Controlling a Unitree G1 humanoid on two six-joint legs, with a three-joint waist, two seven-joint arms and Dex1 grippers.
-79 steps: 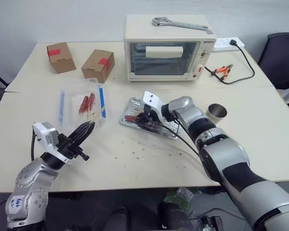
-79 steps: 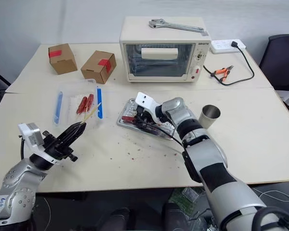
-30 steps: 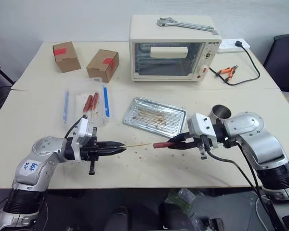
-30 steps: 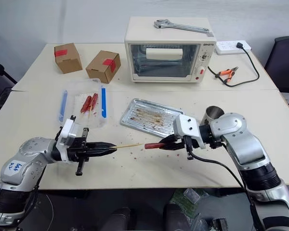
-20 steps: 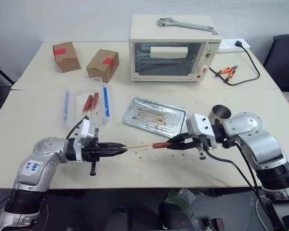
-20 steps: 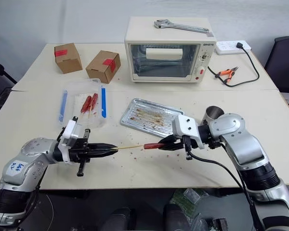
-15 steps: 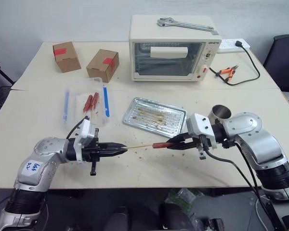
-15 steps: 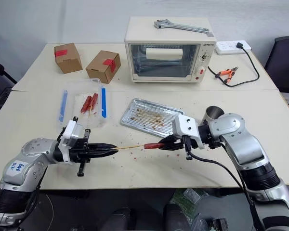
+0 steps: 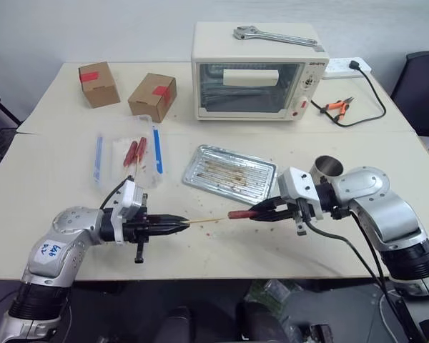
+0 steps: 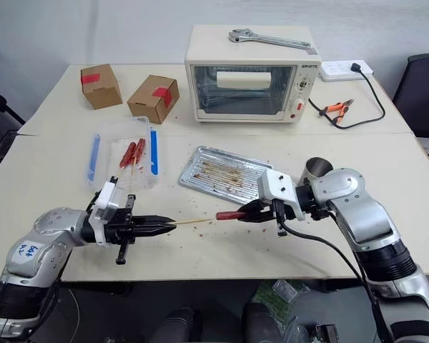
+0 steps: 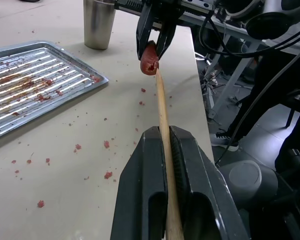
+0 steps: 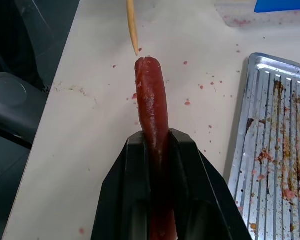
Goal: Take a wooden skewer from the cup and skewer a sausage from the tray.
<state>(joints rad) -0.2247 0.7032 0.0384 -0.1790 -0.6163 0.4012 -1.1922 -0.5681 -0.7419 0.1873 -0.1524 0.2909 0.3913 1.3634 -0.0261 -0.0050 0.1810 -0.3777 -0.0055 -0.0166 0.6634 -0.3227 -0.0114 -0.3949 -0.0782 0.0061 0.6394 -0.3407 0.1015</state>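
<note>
My left gripper point(image 9: 181, 224) is shut on the wooden skewer point(image 9: 209, 221), which lies level and points right. My right gripper point(image 9: 262, 211) is shut on a red-brown sausage point(image 9: 242, 214) and holds it level, pointing left at the skewer. In the right wrist view the skewer tip point(image 12: 133, 35) stops just short of the sausage point(image 12: 151, 107) end, slightly to one side. Both are held above the table in front of the tray point(image 9: 193, 168), which is smeared with crumbs. The silver cup point(image 9: 325, 168) stands behind my right wrist.
A clear box with blue edges point(image 9: 129, 153) holding red sausages sits at the left. Behind the tray is a toaster oven point(image 9: 257, 71) with a wrench point(image 9: 275, 35) on top. Two cardboard boxes point(image 9: 151, 96) stand at the back left, pliers point(image 9: 334, 106) and a power strip at the back right.
Since the oldest frames, my right gripper came off the tray holding the sausage, and my left swung the skewer level to face it. Over the last second both arms have held still.
</note>
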